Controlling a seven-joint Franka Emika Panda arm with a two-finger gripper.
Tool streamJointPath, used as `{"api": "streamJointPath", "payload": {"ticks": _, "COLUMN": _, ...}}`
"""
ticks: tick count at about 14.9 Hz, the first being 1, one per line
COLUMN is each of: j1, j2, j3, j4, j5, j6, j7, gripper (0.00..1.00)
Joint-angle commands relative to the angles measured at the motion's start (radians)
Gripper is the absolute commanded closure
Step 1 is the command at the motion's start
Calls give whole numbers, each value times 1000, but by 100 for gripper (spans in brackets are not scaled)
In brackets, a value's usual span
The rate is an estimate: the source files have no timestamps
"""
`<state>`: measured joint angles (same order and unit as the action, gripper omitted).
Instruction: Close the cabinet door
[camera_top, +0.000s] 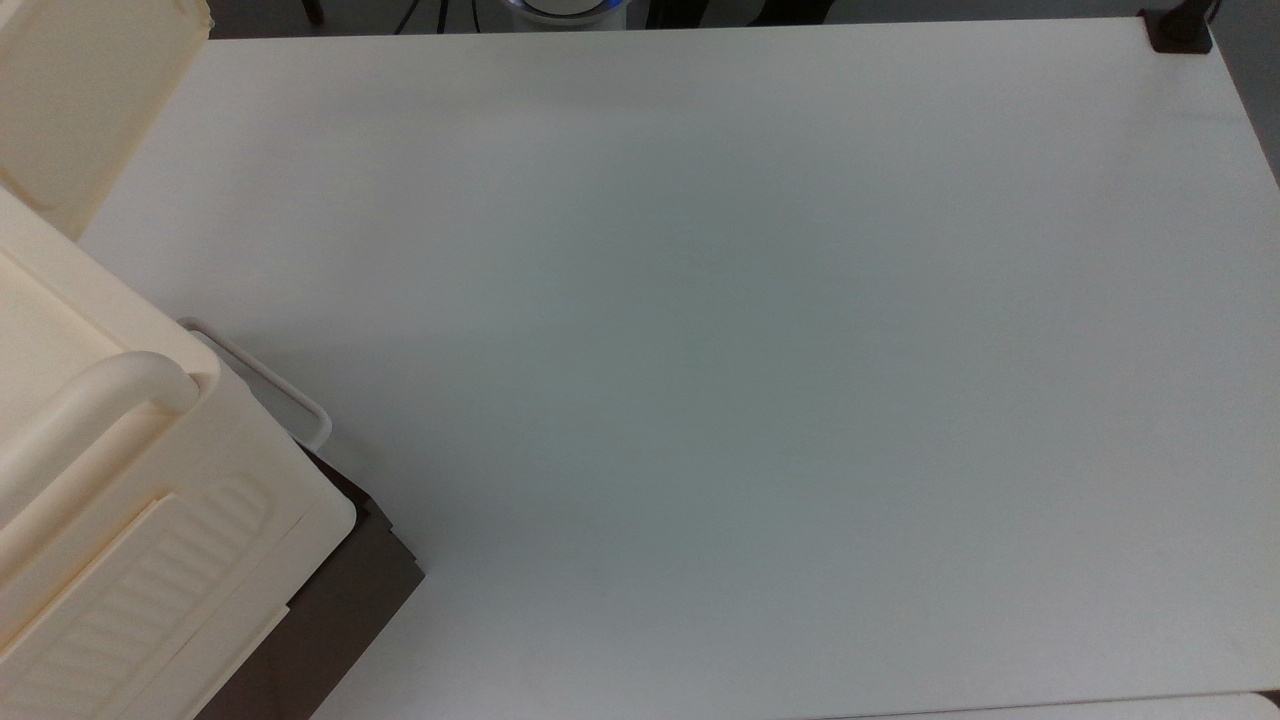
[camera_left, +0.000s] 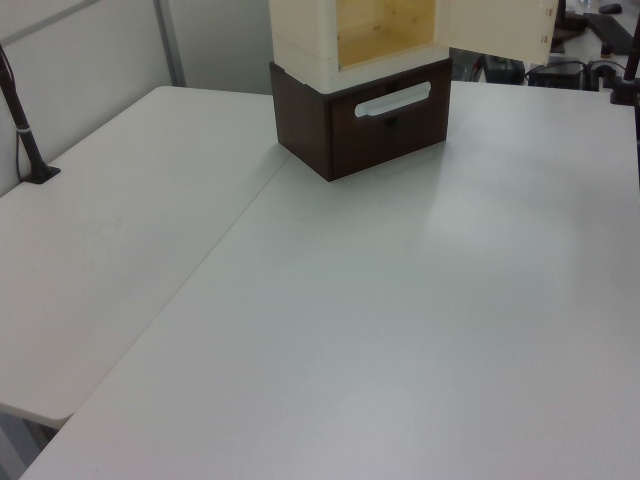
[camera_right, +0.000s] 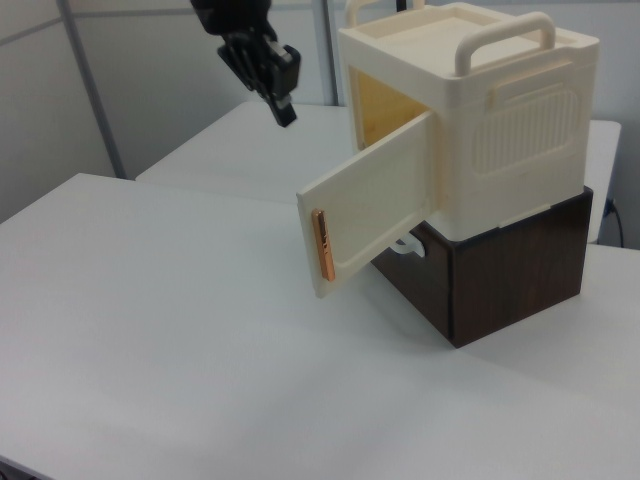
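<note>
So my gripper (camera_right: 283, 108) hangs in the air at the right view's upper left, above and behind the free edge of the cabinet door (camera_right: 372, 205), well apart from it and touching nothing. Its fingers point down toward the table (camera_right: 180, 330); they look nearly together with nothing between them, though I cannot tell for certain how wide the gap is.

Moving right, the door stands swung out from the cream cabinet (camera_right: 510, 120), hinged on the side next to the box, its free edge carrying a copper-coloured latch strip (camera_right: 321, 245). Behind it the yellow interior (camera_right: 385, 100) is exposed. The cabinet sits on top of a dark brown drawer unit (camera_right: 515, 265).

To do this step well, I judge I should come down to the outer face of the door, near the free edge and away from the hinge, where a push turns it most easily. Then I should press along the arc of the swing, not straight in, so the fingers do not slide off the smooth panel. A steady, gentle push matters, since the cabinet only rests on the drawer unit and could shift.
</note>
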<state>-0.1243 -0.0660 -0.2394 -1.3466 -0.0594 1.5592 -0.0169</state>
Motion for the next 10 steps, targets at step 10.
{"api": "streamJointPath", "payload": {"ticks": 10, "j1": -48, "j2": 31, "j3": -198, "j4": -68, "j5": 35, "j6": 55, "j7": -354, "gripper": 100}}
